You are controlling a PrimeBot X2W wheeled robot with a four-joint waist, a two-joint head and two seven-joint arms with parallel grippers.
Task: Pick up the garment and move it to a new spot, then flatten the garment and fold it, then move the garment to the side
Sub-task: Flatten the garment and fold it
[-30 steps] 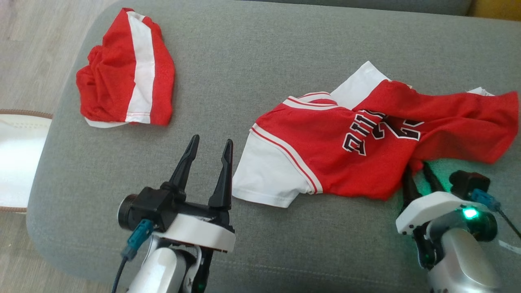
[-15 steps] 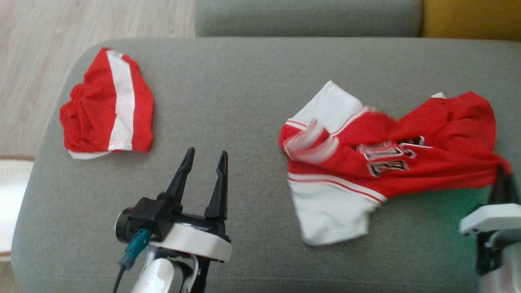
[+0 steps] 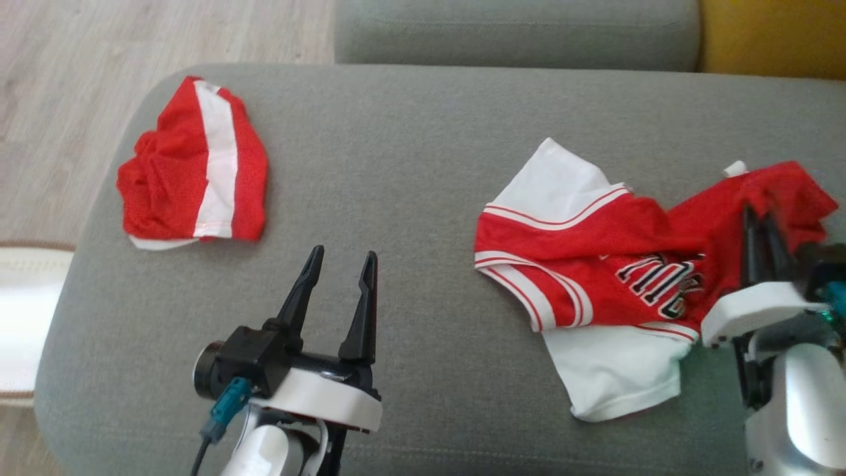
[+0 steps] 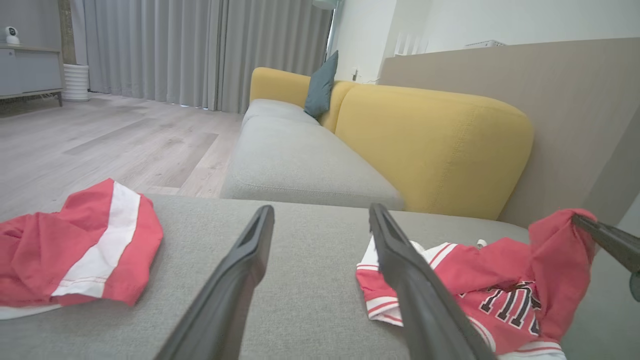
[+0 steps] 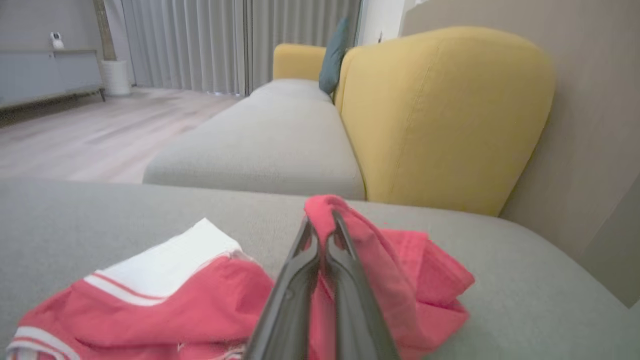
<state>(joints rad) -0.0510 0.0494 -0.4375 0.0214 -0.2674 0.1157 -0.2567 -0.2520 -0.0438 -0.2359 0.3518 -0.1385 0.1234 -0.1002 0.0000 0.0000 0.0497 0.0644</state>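
Head view, nearest first: two tools rise from the bottom edge. At lower left, the left tool (image 3: pixel 344 251) hangs released, its two dark fingers spread above bare grey sofa seat (image 3: pixel 423 165) and touching no cloth. At lower right, the right tool (image 3: pixel 757 215) is clenched on a red edge of the jersey (image 3: pixel 595 277). The right wrist view shows its fingers pressed together, with a fold of red cloth pinched at their tips and raised off the seat.

Two garments are on the seat. The one jersey, red with white sleeves and black-and-white lettering, sits crumpled at centre right. The one pair of red shorts (image 3: pixel 192 172), with a white stripe, lies at upper left, well apart from the jersey.

Farther off, a second grey seat (image 3: pixel 515 33) runs along the top edge, with a yellow backrest (image 3: pixel 773 33) in the top right corner and wood floor (image 3: pixel 66 66) at upper left. In the left wrist view, one teal pillow (image 4: pixel 320 85) leans against the yellow backrest.
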